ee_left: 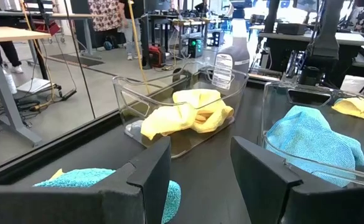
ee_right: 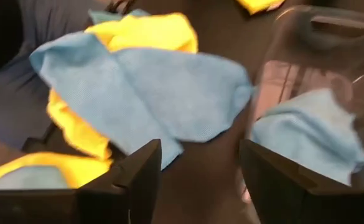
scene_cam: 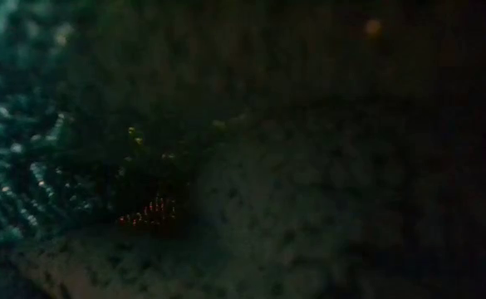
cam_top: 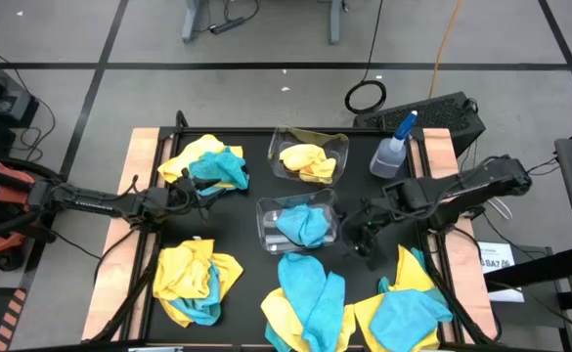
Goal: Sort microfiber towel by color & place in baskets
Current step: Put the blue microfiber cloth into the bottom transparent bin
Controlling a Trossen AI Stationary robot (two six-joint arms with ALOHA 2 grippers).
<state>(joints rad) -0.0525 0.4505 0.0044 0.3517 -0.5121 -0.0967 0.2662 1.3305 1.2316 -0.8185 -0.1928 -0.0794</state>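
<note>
Two clear baskets stand mid-table. The far basket (cam_top: 310, 156) holds a yellow towel (ee_left: 188, 115). The near basket (cam_top: 298, 223) holds a blue towel (ee_left: 315, 140). Mixed yellow and blue towels lie in heaps at the far left (cam_top: 207, 164), near left (cam_top: 196, 279), near middle (cam_top: 310, 303) and near right (cam_top: 408, 308). My left gripper (ee_left: 200, 168) is open and level beside the far-left heap, facing the baskets, with nothing between its fingers. My right gripper (ee_right: 200, 180) is open, slanting down just right of the near basket, above the bare table top.
A clear spray bottle with a blue nozzle (cam_top: 393, 149) stands at the far right of the table. Wooden strips (cam_top: 144, 156) border the left and right sides. Fuzzy cloth right at the lens fills the low view and hides everything else there.
</note>
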